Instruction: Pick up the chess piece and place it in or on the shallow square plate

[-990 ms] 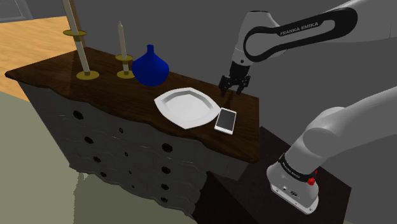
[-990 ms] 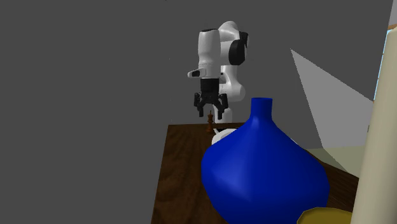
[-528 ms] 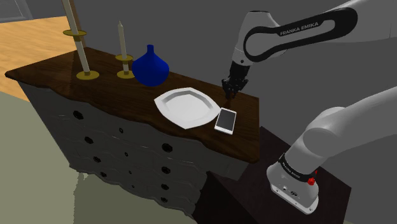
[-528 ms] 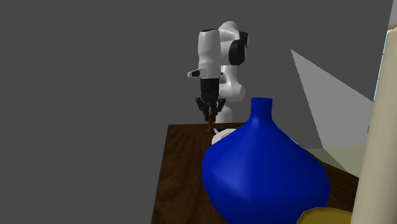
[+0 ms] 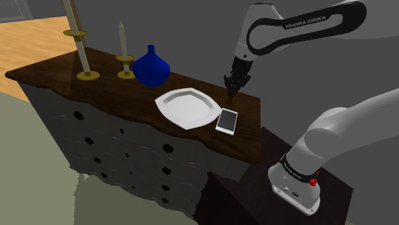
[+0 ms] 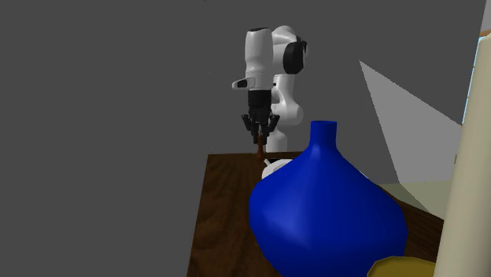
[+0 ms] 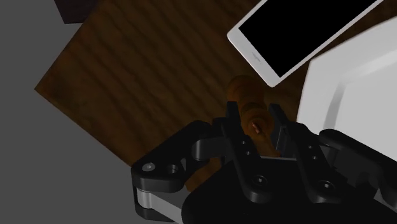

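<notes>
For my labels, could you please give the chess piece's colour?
The chess piece is brown, clearest in the wrist view.

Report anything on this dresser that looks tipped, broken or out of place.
Nothing stands out. The tool is shut on the brown chess piece near a corner of the dresser; the white plate lies flat and whole, the phone flat beside it, the blue vase upright.

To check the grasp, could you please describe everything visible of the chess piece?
The chess piece is brown and wood-like, with a rounded profile. It is upright near a corner of the dresser top, beside the white phone and white plate. The gripper clasps its top; whether its base touches the wood is unclear.
</notes>
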Available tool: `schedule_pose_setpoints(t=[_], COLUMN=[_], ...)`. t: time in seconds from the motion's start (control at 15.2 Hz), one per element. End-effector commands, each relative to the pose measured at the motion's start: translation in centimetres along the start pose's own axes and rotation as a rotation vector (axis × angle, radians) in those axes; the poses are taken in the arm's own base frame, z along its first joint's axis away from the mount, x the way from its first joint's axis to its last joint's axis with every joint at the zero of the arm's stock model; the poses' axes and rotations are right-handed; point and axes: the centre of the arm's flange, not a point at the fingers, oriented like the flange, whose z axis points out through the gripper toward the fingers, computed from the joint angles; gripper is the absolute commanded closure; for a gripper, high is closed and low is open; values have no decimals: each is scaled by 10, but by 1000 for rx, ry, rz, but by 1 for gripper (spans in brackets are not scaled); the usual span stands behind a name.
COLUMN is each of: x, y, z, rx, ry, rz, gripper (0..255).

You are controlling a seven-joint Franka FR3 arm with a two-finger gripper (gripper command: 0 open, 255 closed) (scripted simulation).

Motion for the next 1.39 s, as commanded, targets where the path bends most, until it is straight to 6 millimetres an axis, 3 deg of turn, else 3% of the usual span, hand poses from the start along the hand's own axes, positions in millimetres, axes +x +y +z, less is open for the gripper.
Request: schedule_pose_setpoints(t=[0.0, 0.73, 1.32], x=[-1, -2, 20], y=[1, 0, -117], z=[-10, -68, -78], rx=[0, 0, 0], ry=[0, 0, 0], rz=[0, 0, 0], gripper=[255, 255, 255])
